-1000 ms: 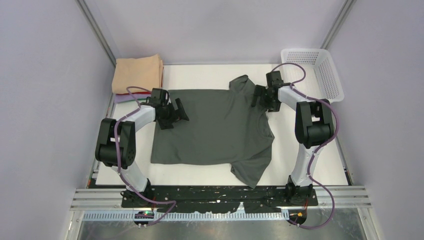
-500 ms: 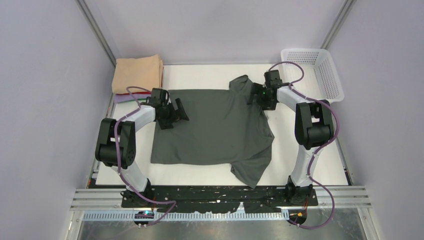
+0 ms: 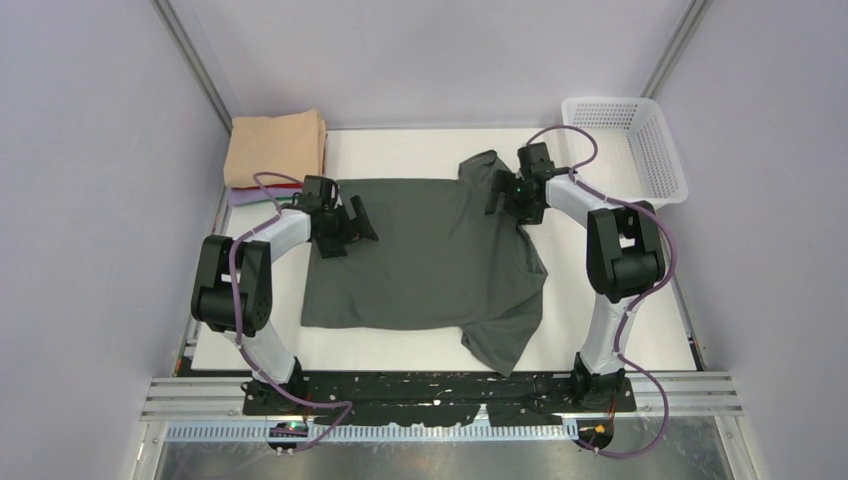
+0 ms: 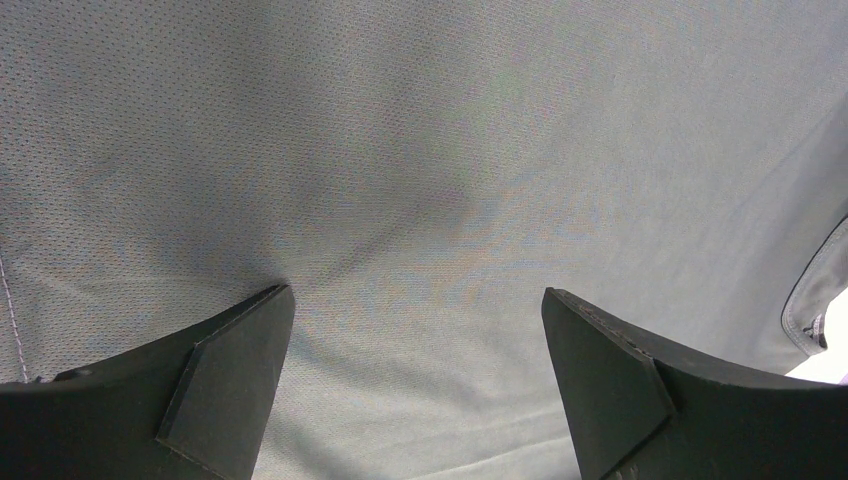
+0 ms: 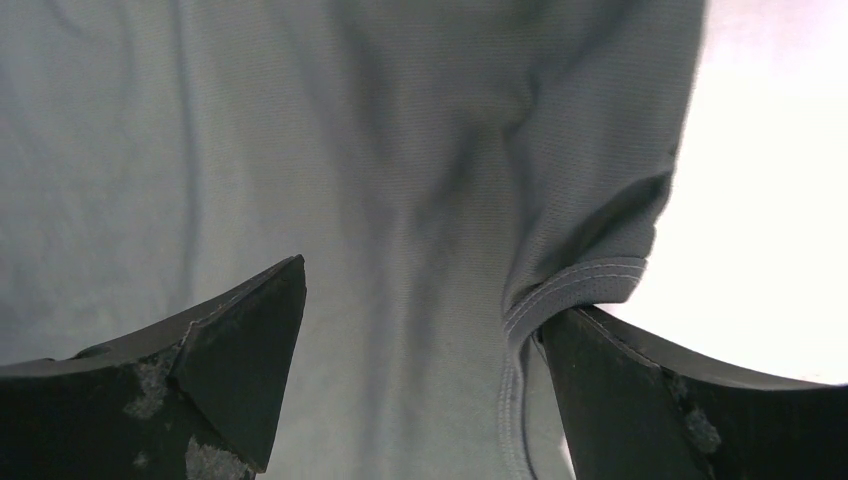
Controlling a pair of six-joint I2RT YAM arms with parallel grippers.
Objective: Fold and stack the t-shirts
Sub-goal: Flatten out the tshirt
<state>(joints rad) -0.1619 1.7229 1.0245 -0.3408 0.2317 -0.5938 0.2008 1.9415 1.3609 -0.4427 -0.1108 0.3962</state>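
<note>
Fingers of the left gripper (image 4: 415, 300) are standing wide apart, holding nothing, over the left part of the charcoal-grey t-shirt (image 3: 430, 250), which is lying spread across the white table (image 3: 420, 150). The right gripper (image 5: 420, 290) is gaping equally wide over the shirt's far right shoulder, with a stitched hem lying just beside one fingertip. Whether either gripper is pressing the cloth is unclear. A folded peach-tan t-shirt (image 3: 275, 145) is sitting in the far left corner, hiding most of the clothes beneath.
</note>
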